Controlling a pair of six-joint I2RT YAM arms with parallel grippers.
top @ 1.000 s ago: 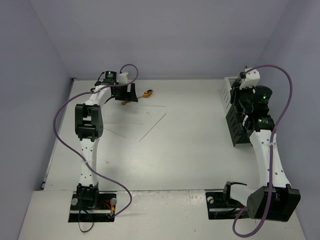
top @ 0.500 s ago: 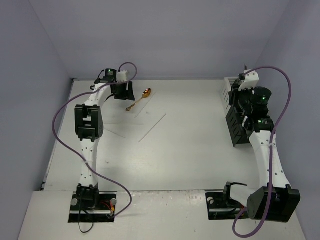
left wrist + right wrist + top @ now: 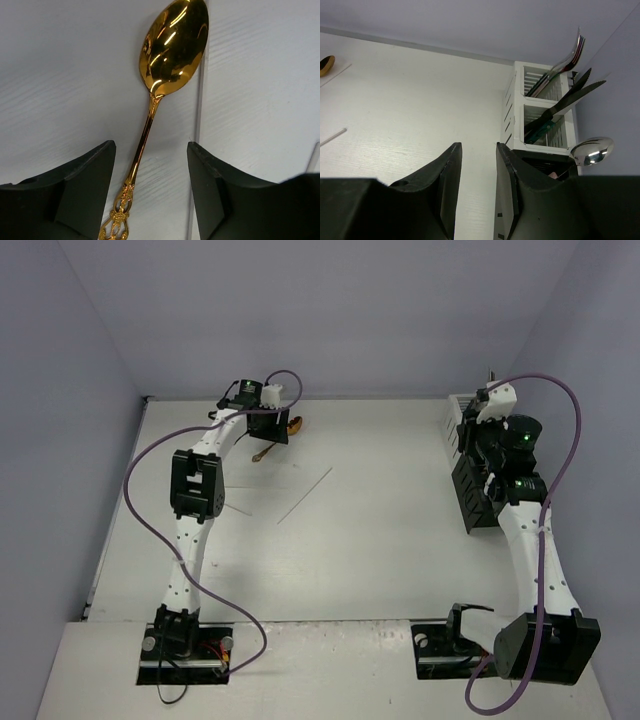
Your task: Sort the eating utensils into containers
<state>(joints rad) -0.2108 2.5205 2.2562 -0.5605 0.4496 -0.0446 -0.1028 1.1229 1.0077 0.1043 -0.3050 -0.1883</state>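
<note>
A gold spoon [image 3: 172, 47] with an ornate handle lies on the white table [image 3: 380, 540] at the far left, also visible from above [image 3: 293, 424]. My left gripper [image 3: 151, 146] hangs low over it, open, its jaws on either side of the handle without touching it. A pale chopstick [image 3: 200, 100] lies alongside the spoon; another chopstick [image 3: 305, 495] lies nearer the middle. At the far right stand the white container [image 3: 540, 110] and the black container [image 3: 468, 495]. My right gripper [image 3: 478, 147] hovers beside them, open and empty.
The white container holds a silver fork [image 3: 567, 57], black knives [image 3: 570, 97] and a teal-handled piece [image 3: 540, 131]. A silver spoon [image 3: 592, 150] sticks out of the black container. Lilac walls close in the table on three sides. Purple cables loop from both arms.
My left arm has swung right and brought its gripper over the gold spoon's handle, and its jaws have narrowed. The right arm has not moved.
</note>
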